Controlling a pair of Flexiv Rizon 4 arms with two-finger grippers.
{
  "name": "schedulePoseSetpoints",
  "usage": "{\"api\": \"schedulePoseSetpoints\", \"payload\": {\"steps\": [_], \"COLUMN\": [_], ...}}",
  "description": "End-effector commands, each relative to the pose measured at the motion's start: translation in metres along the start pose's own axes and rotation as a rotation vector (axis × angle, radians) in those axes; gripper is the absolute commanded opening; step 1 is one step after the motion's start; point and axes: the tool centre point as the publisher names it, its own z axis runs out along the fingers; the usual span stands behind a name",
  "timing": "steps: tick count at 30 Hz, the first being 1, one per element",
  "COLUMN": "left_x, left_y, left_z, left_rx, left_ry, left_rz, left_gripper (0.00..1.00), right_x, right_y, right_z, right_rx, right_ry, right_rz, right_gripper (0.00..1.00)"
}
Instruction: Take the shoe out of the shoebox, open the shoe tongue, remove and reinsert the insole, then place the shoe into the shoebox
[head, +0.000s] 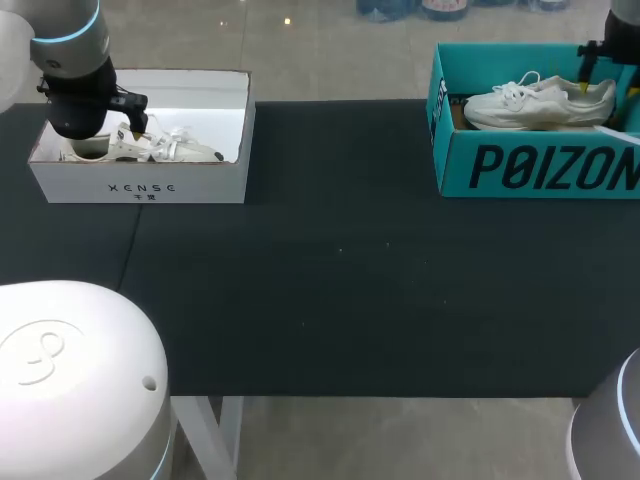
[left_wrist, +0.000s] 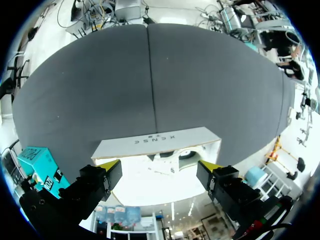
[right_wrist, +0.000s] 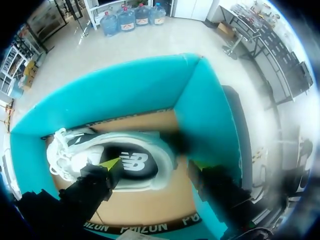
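Black table (head: 340, 280) bears white box (head: 140, 185) and teal shoebox (head: 540, 165)

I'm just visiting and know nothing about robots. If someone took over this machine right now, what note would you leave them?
Left gripper: open, empty, above the white shoebox, which holds a white shoe.
Right gripper: open, empty, above the heel end of the white sneaker in the teal shoebox.
Done: nothing visible; both shoes lie in their boxes.
Left: lift a shoe out, open the tongue, pull and refit the insole, put the shoe back.

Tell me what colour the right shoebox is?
The shoebox is teal; the head view shows it best.
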Motion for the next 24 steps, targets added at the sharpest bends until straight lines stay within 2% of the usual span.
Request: {"api": "schedulePoseSetpoints", "payload": {"steps": [1, 2, 3, 5, 7, 9, 12, 15, 24], "left_x": [0.0001, 0.0001, 0.0001, 0.0001, 0.0001, 0.0001, 0.0001, 0.0001, 0.0001], "left_y": [-0.0015, -0.0015, -0.0015, -0.0015, -0.0015, -0.0015, -0.0015, -0.0015, -0.0015], "left_z": [-0.0011, -0.0011, -0.0011, -0.0011, -0.0011, -0.0011, -0.0011, -0.0011, -0.0011], "left_rx": [-0.002, -0.002, -0.002, -0.002, -0.002, -0.002, -0.002, -0.002, -0.002], "left_ry": [0.003, 0.003, 0.003, 0.003, 0.003, 0.003, 0.003, 0.003, 0.003], "left_rz": [0.000, 0.000, 0.000, 0.000, 0.000, 0.000, 0.000, 0.000, 0.000], "left_gripper": [1.00, 1.00, 1.00, 1.00, 1.00, 1.00, 1.00, 1.00, 1.00], "right_x": [0.0016, 0.0019, 0.0021, 0.0025, 0.0031, 0.0037, 0.0037, 0.0025, -0.0050], "right_y": [0.0038, 0.0033, 0.0030, 0.0027, 0.0024, 0.0020, 0.0020, 0.0024, 0.0008], "right_z": [0.0051, 0.0058, 0.0066, 0.0082, 0.0097, 0.0108, 0.0116, 0.0124, 0.0133], "right_rx": [0.006, 0.006, 0.006, 0.009, 0.010, 0.012, 0.013, 0.012, 0.011], "right_ry": [-0.003, -0.004, -0.004, -0.005, -0.007, -0.008, -0.011, -0.013, -0.021], "right_rz": [-0.002, -0.003, -0.004, -0.004, -0.004, -0.007, -0.008, -0.004, 0.001], "right_gripper": [0.86, 0.89, 0.89, 0.81, 0.66, 0.46, 0.29, 0.02, 0.00]}}
